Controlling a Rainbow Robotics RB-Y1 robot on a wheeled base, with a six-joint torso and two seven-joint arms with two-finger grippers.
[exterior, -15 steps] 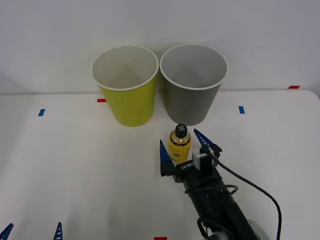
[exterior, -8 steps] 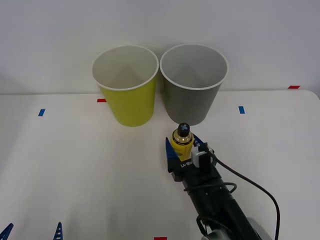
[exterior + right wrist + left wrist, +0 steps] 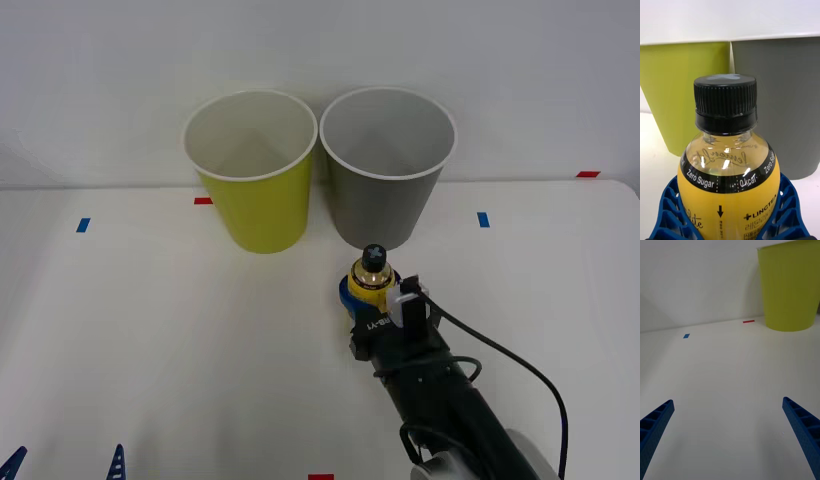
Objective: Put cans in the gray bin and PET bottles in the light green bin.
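Yellow, the PET bottle (image 3: 372, 281) stands upright in front of the gray bin (image 3: 386, 165) in the front view, pinched by the right gripper (image 3: 370, 297); the light green bin (image 3: 252, 170) is beside it. Right wrist view: 2 blue fingers (image 3: 666, 215) hug the bottle. Left wrist view: the left gripper (image 3: 728, 435) hangs spread above the table (image 3: 726, 371).

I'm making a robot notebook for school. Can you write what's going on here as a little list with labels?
Bottle: small yellow bottle with black cap, upright, in front of the gray bin
Right gripper: shut on the yellow bottle
Left gripper: open, low over the table, holding nothing
Light green bin: upright, nothing seen inside
Gray bin: upright beside the green one, nothing seen inside
Where the bottle belongs: light green bin
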